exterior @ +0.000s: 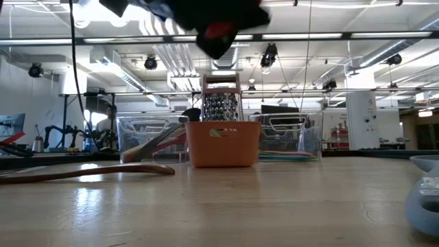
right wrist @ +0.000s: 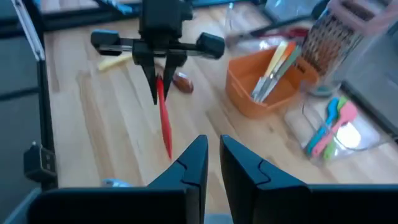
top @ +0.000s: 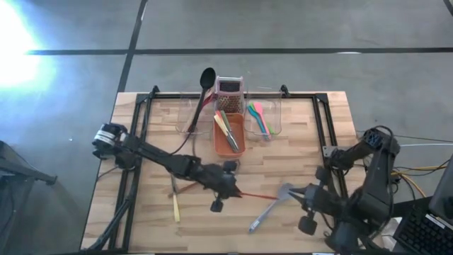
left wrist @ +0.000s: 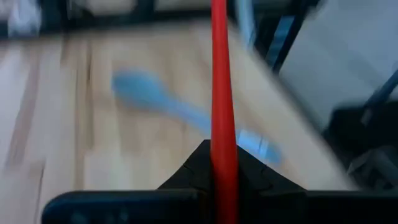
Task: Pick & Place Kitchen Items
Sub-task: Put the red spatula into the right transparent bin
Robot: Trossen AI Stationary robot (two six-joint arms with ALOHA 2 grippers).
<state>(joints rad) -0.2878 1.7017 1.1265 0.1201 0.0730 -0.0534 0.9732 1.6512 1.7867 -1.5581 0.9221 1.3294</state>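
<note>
My left gripper (right wrist: 160, 79) is clamped tight on a thin red utensil (right wrist: 165, 118), holding it up over the middle of the wooden table (top: 297, 170). My right gripper (right wrist: 213, 155) has only a thin gap between its fingers and holds nothing, well above the grey-blue spatula (top: 272, 207) lying on the table.

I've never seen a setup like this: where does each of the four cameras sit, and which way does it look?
High: above, straight down; both arms, table.
Low: table height, level toward orange tub; an arm overhead.
Left wrist: on left arm; left pincer clamps red utensil.
Right wrist: on right arm, past right pincer.
Shared: both wrist views show the red utensil.
</note>
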